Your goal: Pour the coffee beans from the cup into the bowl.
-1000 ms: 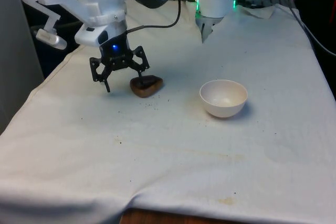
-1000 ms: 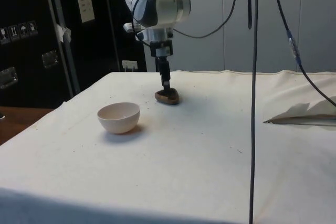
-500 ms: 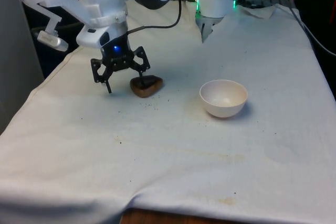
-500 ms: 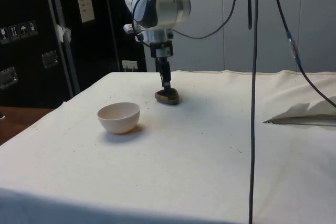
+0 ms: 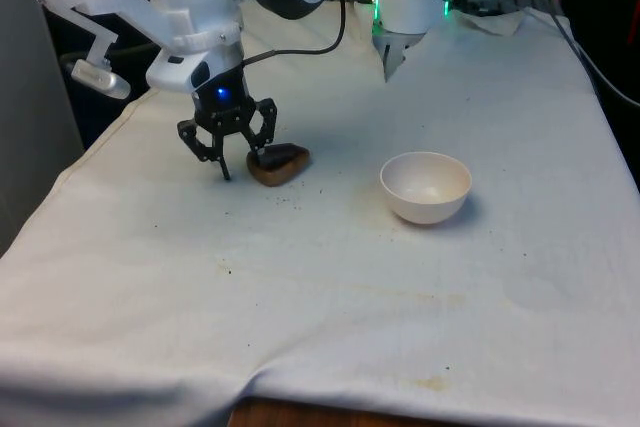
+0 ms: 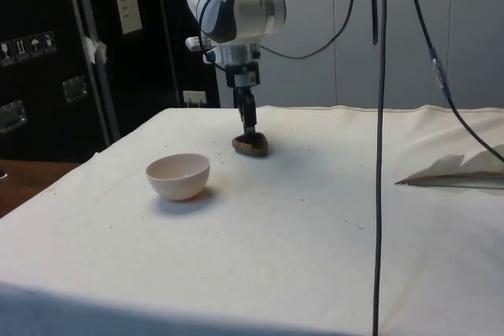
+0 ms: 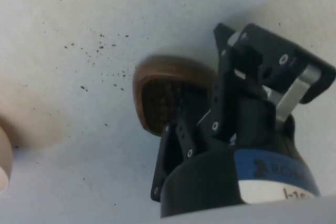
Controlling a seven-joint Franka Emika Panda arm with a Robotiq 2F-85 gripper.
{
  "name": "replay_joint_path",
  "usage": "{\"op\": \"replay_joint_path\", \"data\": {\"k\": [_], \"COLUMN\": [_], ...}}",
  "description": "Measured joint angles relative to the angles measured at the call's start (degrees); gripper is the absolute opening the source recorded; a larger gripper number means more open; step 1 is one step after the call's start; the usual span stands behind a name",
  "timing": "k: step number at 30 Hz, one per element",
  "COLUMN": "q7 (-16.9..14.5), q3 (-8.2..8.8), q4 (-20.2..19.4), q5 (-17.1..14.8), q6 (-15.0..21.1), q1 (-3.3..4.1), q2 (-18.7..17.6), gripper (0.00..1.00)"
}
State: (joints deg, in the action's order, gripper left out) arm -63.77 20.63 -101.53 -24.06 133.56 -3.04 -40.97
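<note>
The brown cup [image 5: 277,164] stood upright on the cloth [image 5: 330,277] with beans [image 7: 157,103] inside, the gripper [image 5: 240,160] narrowed around its rim, the white bowl [image 5: 425,187] well apart.

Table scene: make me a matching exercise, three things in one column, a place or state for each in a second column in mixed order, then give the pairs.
Things
1. cup
2. bowl
3. gripper

Places or states
A. stands upright and apart on the cloth, towards the front view's right
B. hangs low, one finger at the cup's rim
C. brown, with dark coffee beans inside, a few dark specks on the cloth near it

Pairs: 1-C, 2-A, 3-B
</note>
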Motion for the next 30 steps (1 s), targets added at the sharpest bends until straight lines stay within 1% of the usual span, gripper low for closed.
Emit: {"op": "replay_joint_path", "data": {"k": [4, 5, 7, 8, 24, 28, 30], "q7": [0.0, -0.1, -0.1, -0.1, -0.1, 1.0, 1.3], "q3": [0.0, 0.0, 0.0, 0.0, 0.0, 0.0, 0.0], "q4": [0.0, 0.0, 0.1, 0.1, 0.1, 1.0, 1.1], "q5": [0.0, 0.0, 0.0, 0.0, -0.1, -0.1, -0.1], "q6": [0.0, 0.0, -0.1, -0.1, -0.1, -0.6, -0.8], "q1": [0.0, 0.0, 0.0, 0.0, 0.0, 0.23, 0.23], "q2": [0.0, 0.0, 0.1, 0.1, 0.1, 0.1, 0.2], "gripper": [0.14, 0.14, 0.03, 0.0, 0.0, 0.0, 0.0]}}
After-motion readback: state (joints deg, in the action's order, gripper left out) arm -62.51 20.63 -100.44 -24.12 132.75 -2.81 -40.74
